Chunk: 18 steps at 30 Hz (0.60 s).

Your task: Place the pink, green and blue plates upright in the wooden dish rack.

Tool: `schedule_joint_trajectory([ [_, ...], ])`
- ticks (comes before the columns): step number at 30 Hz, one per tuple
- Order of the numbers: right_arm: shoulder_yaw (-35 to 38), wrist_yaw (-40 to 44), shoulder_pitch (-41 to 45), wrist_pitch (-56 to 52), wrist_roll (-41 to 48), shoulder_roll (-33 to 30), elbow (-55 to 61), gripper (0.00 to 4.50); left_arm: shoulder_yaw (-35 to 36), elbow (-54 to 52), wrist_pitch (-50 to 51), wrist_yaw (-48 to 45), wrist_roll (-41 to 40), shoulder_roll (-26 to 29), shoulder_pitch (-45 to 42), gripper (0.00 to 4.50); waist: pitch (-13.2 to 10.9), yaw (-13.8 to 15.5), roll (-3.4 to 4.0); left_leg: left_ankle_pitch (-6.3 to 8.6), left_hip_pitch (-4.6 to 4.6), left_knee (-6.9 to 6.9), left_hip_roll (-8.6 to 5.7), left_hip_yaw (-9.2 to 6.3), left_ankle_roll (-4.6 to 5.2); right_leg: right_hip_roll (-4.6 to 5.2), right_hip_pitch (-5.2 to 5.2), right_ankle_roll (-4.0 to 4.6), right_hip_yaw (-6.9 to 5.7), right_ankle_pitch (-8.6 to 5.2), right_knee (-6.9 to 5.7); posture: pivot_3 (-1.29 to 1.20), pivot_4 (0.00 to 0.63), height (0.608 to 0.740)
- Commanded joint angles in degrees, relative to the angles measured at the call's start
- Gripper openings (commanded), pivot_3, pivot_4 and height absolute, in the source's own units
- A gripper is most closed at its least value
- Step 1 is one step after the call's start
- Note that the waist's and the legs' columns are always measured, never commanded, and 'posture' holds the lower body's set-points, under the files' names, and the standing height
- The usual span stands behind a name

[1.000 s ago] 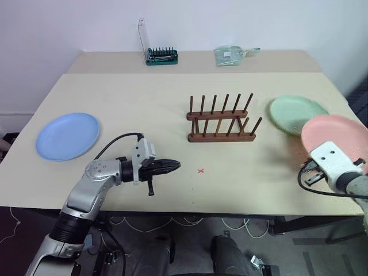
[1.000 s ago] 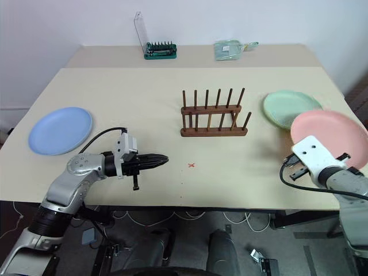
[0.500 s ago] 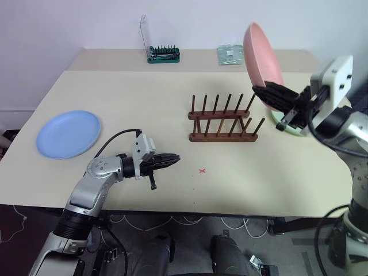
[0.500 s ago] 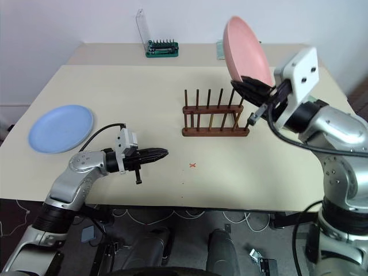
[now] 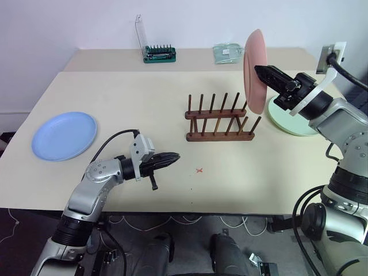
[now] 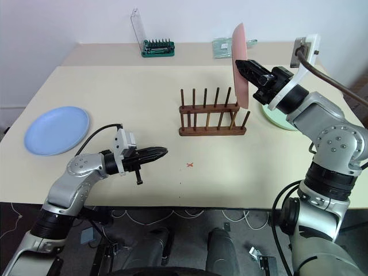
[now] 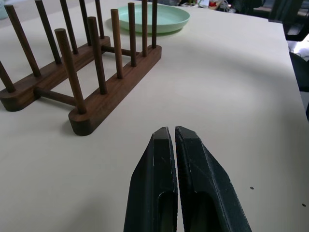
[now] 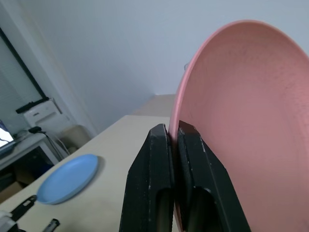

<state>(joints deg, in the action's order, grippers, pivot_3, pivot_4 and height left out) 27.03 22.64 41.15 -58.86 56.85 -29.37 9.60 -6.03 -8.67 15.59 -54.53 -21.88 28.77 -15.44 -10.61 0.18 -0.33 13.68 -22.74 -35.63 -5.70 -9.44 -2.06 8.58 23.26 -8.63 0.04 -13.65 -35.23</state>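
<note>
My right gripper is shut on the rim of the pink plate and holds it on edge in the air, just above the right end of the wooden dish rack. The rack stands bare at mid table. To the right of the rack the green plate lies flat, partly behind my right arm. The blue plate lies flat at the far left. My left gripper hovers low over the table in front of the rack, shut with nothing in it, its fingers pointing toward the rack.
A green tray of small tools and a clear packet sit at the back of the table. A small red cross marks the tabletop just to the right of my left gripper's fingertips. The table's front edge runs just below my left arm.
My right arm has lifted the pink plate from low at the table's right edge, turned it on edge and carried it left over the rack's right end. The left gripper has stayed put.
</note>
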Motion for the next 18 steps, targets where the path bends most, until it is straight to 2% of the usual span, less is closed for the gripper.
schedule_joint_trajectory([
  [1,2.5,-3.7,2.2,-0.2,4.2,1.2,-0.8,0.1,0.5,-1.8,-0.1,0.1,-0.6,-0.1,-0.4,0.13,0.0,0.0,0.0,0.0,0.0,0.0,0.0,0.01,0.0,0.0,0.0,0.0,0.0,0.0,0.0,0.0,0.15,0.74],
  [8,1.7,-5.6,0.9,0.1,6.3,0.8,-1.7,0.1,0.6,-1.3,0.0,-0.4,-0.7,-0.1,-0.8,0.13,0.0,-0.1,0.01,0.0,0.0,-0.01,0.0,0.01,0.0,0.0,0.0,0.01,0.0,0.01,0.0,0.0,0.15,0.74],
  [14,2.9,-6.8,1.2,1.4,5.5,0.2,-9.4,0.1,0.4,-1.4,0.0,-0.4,-0.5,-0.2,-1.1,0.13,0.0,-0.5,0.01,-0.01,0.01,-0.03,-0.01,0.02,0.0,0.0,-0.03,0.01,0.0,0.01,-0.01,0.0,0.15,0.74],
  [17,2.9,-6.1,0.7,2.1,4.9,-0.6,-11.8,1.01,0.4,-1.4,0.0,-0.3,-0.5,-0.2,-1.1,0.13,0.0,-0.9,0.02,-0.01,0.02,-0.03,-0.01,0.01,0.0,0.0,-0.05,0.01,0.0,0.01,-0.01,0.0,0.15,0.74],
  [18,2.8,-5.8,0.5,2.3,4.6,-0.9,-12.0,1.47,0.4,-1.5,0.0,-0.3,-0.5,-0.2,-1.0,0.13,0.0,-1.0,0.03,-0.01,0.02,-0.04,-0.01,0.02,0.0,0.0,-0.05,0.01,0.0,0.02,-0.01,0.0,0.15,0.74],
])
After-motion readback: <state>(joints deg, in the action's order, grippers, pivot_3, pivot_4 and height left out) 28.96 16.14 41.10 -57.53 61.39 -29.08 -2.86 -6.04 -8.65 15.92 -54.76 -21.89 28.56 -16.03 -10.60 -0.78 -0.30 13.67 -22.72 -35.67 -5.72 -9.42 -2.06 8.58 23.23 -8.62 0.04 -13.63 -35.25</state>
